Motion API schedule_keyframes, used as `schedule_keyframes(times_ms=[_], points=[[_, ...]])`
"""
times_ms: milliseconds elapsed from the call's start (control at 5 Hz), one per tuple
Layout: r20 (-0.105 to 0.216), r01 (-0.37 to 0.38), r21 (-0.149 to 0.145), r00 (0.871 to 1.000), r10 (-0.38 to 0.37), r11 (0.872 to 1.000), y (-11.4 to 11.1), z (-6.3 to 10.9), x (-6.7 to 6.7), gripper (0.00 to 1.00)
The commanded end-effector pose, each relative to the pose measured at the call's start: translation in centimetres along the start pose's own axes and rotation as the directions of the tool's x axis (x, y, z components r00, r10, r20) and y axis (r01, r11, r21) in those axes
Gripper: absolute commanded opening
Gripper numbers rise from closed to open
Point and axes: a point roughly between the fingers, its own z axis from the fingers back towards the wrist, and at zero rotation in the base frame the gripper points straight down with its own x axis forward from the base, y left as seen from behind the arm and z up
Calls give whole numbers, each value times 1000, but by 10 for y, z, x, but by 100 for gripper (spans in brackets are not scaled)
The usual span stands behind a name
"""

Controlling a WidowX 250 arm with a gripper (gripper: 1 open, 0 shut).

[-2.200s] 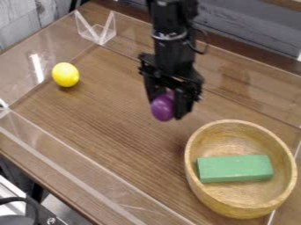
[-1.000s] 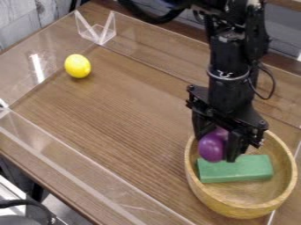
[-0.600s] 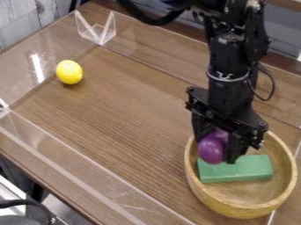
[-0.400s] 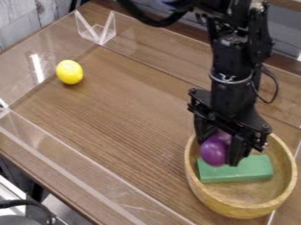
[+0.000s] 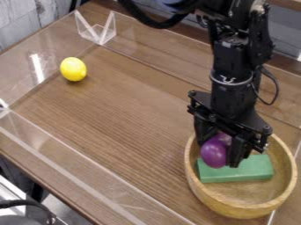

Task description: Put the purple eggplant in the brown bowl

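Nearest the cam, bottom R: bowl (image 5: 242, 212), w/ green block (image 5: 245, 170) lying in it. Eggplant (image 5: 214, 153) is at the bowl's L side, inside the rim as seen from here, its lower end in front of the block's L end. Gripper (image 5: 223, 141) is above it, fingers closed in on its upper part; not wide, just squeezed to the eggplant's width, so it looks held, nothing else in the grip.

Step in hand, my read: lower & let go. Doing it well: go a touch further in toward the bowl's middle, away from the L rim, so it can't tip out over the edge. Come down slow, straight; block takes up much of the floor, so eggplant may land on top of it or roll off its side. Either is OK if it ends up inside. Open only once it's resting or v. close, no more than needed, so the fingers don't knock the block or rim. Then lift straight up before swinging away. Most of the job looks done; release & retreat left.

Farther off, top L: yellow ball (image 5: 73, 68), well apart, no part in this.

Hard to see: fingertips are dark on dark, contact pts unclear. Eggplant's top is hidden by the gripper. Can't tell if its underside touches the block or hangs just over it. Bowl's far rim is partly behind the gripper. Arm is cut off at the top edge; dark cable thing (image 5: 26, 204) bottom L also cut off.
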Motion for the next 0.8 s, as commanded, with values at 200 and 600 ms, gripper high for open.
schedule_keyframes(times_ms=[200, 600], points=[[38, -11, -9, 999, 11, 1000, 1, 12, 4, 0], [35, -33, -12, 999, 34, 999, 6, 15, 3, 0]])
